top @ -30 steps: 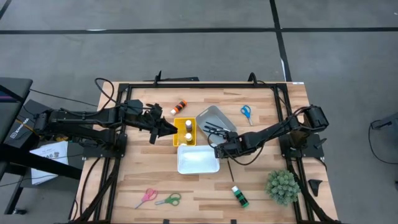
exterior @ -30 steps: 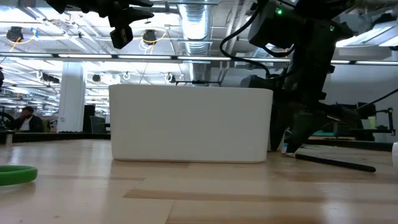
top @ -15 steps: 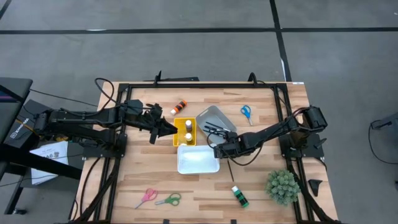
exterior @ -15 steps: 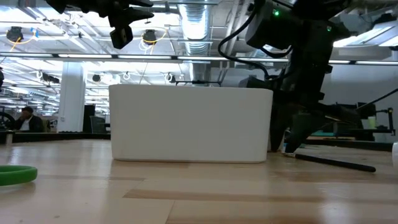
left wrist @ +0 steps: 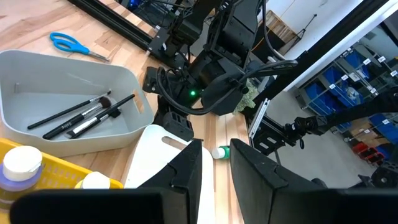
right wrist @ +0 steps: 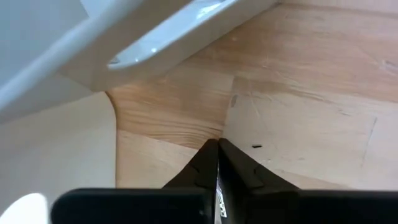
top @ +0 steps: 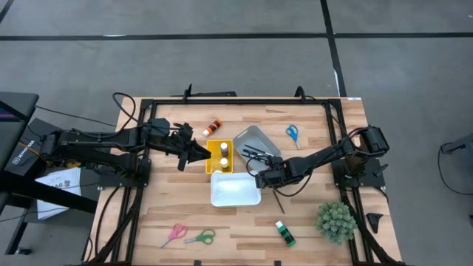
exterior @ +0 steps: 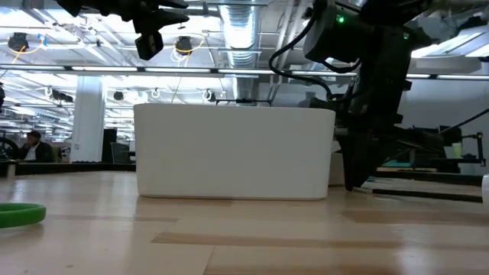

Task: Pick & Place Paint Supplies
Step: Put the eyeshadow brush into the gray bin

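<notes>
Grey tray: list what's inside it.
The grey tray holds three dark paintbrushes, lying side by side on its floor. The tray's near wall hides the corner beneath it.

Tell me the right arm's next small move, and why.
Probably lift straight up: the right gripper is shut beside the white bin, near the paintbrush lying on the table. The grey tray with other brushes is close. The left gripper waits over the yellow tray.
</notes>
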You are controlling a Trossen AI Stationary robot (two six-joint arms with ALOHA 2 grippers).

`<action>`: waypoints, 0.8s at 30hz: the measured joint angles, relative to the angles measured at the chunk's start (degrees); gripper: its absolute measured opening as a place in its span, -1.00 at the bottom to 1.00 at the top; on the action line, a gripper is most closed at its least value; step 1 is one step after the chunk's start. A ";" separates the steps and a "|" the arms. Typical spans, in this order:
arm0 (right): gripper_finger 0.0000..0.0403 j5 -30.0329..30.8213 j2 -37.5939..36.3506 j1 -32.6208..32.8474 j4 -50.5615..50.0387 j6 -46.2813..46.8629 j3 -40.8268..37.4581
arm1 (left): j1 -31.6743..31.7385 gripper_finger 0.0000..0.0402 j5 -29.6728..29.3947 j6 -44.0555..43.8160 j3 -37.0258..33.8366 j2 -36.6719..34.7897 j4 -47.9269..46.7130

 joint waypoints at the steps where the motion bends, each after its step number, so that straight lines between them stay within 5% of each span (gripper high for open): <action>1: -0.98 0.00 -0.02 0.00 0.00 -0.09 0.00 | 0.00 -0.62 0.00 0.00 0.00 -0.02 0.00; 24: -1.00 6.41 -19.15 8.79 -2.28 -1.31 -0.28 | 0.00 -0.62 -1.38 0.08 0.00 0.00 0.00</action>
